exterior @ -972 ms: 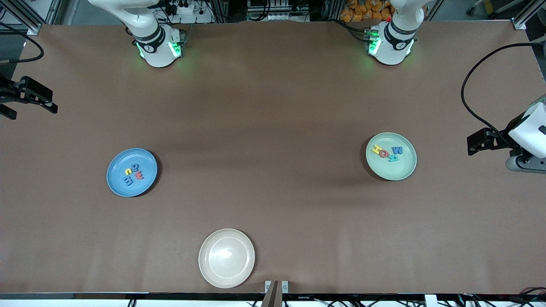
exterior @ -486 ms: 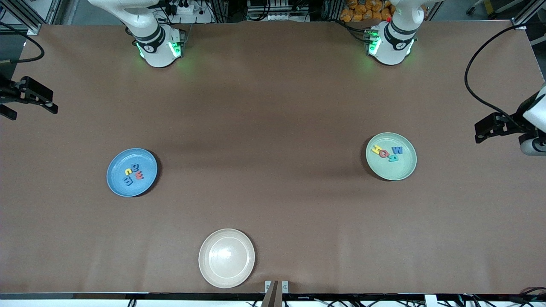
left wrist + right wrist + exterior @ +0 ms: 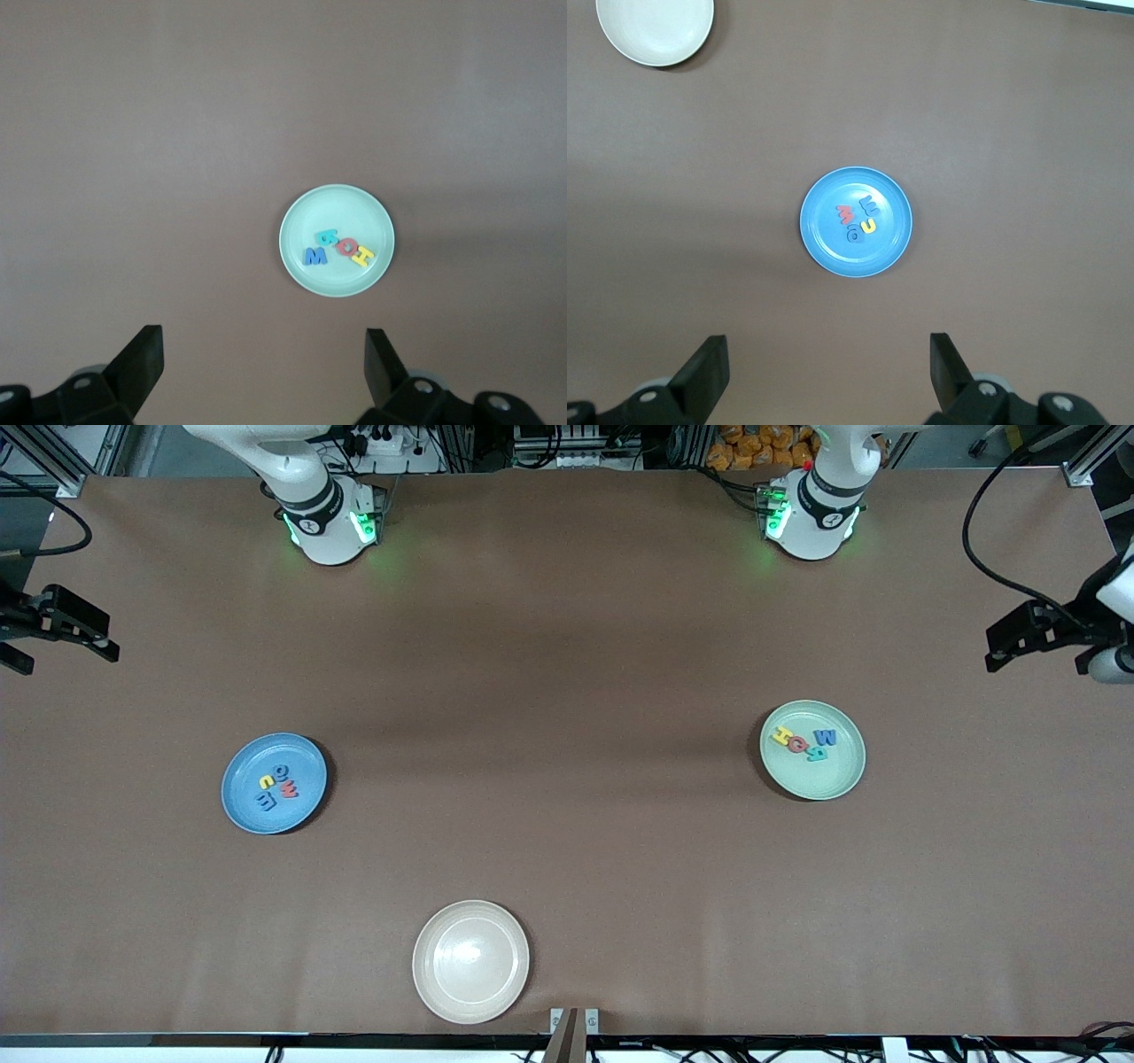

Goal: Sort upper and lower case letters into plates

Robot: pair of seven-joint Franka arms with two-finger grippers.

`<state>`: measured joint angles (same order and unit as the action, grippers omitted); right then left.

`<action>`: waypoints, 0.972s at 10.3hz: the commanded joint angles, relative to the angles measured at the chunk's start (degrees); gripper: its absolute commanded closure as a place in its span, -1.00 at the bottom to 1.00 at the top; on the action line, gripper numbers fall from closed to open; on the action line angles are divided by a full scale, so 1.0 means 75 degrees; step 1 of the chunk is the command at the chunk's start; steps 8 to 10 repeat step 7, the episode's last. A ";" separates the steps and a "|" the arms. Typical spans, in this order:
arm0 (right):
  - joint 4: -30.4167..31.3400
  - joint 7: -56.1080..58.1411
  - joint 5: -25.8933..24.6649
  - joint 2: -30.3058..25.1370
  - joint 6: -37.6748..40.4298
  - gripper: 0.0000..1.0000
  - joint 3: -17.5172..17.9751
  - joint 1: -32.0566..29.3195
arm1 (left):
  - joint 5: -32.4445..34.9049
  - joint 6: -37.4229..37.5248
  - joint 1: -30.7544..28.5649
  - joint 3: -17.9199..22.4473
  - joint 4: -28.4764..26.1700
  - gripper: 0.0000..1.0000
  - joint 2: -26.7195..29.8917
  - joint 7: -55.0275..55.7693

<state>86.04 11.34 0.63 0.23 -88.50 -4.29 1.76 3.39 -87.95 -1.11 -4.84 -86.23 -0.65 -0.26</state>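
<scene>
The left gripper (image 3: 997,657) has pulled back from the mint plate (image 3: 842,784); the right gripper (image 3: 106,646) waits. Both fingers wide open, empty. All letters (image 3: 804,745) are in plates, so sorting looks finished.

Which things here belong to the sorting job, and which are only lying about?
Job: blue plate holding four letters; green plate holding four letters.
Lying about: cream plate, empty, nearest the front camera.

Cream plate (image 3: 470,961) sits on brown table (image 3: 567,646), near front edge.
</scene>
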 commanded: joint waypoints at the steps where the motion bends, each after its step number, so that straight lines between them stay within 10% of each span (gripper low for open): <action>1: -0.0117 -0.0118 -0.0155 0.0028 0.0057 -1.00 0.0115 -0.0117 | -0.0194 -0.0062 0.0067 0.0141 -0.0467 -1.00 0.0391 -0.0246; 10: -0.0129 -0.0129 -0.0166 0.0039 0.0081 -1.00 0.0115 -0.0117 | -0.0871 -0.0051 0.0102 0.0409 -0.0327 -1.00 0.0426 -0.0153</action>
